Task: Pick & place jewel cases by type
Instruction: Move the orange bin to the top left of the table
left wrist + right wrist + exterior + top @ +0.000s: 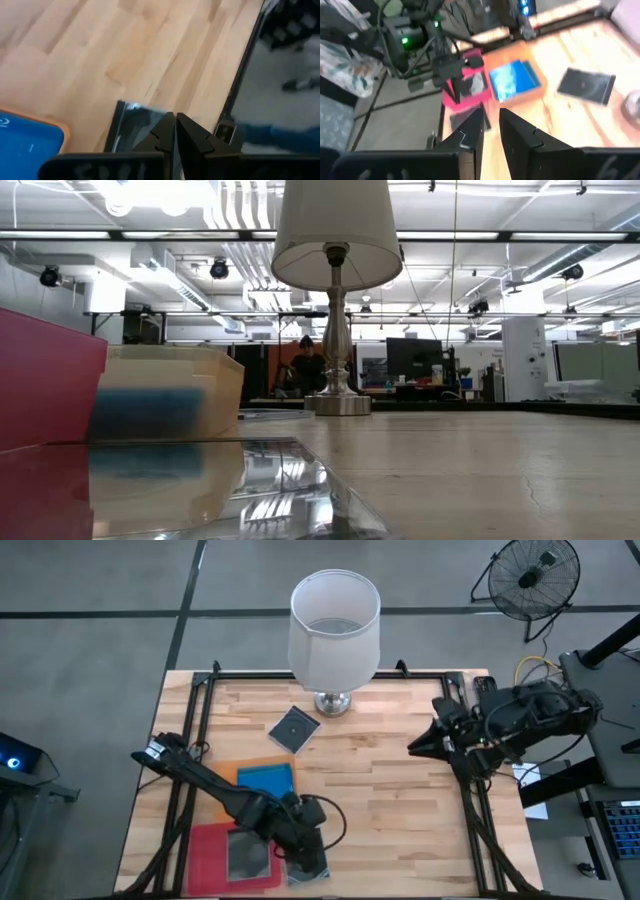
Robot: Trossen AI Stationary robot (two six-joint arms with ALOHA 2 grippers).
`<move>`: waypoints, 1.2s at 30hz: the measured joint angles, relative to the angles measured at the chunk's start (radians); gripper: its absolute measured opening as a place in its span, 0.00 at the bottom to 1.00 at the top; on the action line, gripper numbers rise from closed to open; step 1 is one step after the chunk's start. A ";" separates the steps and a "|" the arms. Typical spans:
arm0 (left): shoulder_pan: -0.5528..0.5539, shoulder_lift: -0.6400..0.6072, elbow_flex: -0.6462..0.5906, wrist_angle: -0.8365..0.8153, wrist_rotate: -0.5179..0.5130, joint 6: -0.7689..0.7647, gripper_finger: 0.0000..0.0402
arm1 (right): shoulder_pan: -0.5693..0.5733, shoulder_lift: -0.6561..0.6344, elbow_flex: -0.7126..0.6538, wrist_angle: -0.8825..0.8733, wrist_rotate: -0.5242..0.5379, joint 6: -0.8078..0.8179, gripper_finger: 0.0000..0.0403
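Wooden table (400, 790); left gripper (308, 862) shut, over dark jewel case (305, 872); pink tray (205, 860) holds dark case (247, 854); orange tray (235, 775) holds blue case (268, 780); right gripper (415, 747) narrow, empty.

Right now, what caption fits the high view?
Left gripper shut over dark transparent jewel case beside magenta-pink tray; right gripper waits.

blue case (512, 80), orange tray (532, 95), pink tray (451, 100)

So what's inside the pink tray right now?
One dark transparent jewel case lies flat in the pink tray. The left end effector hangs just beside the tray, over another dark case on the table. Anything beneath the tray's case is hidden.
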 joint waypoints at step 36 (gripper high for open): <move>0.060 0.366 -0.002 -0.053 0.368 0.307 0.00 | 0.176 -0.107 -0.023 -0.151 0.213 0.139 0.14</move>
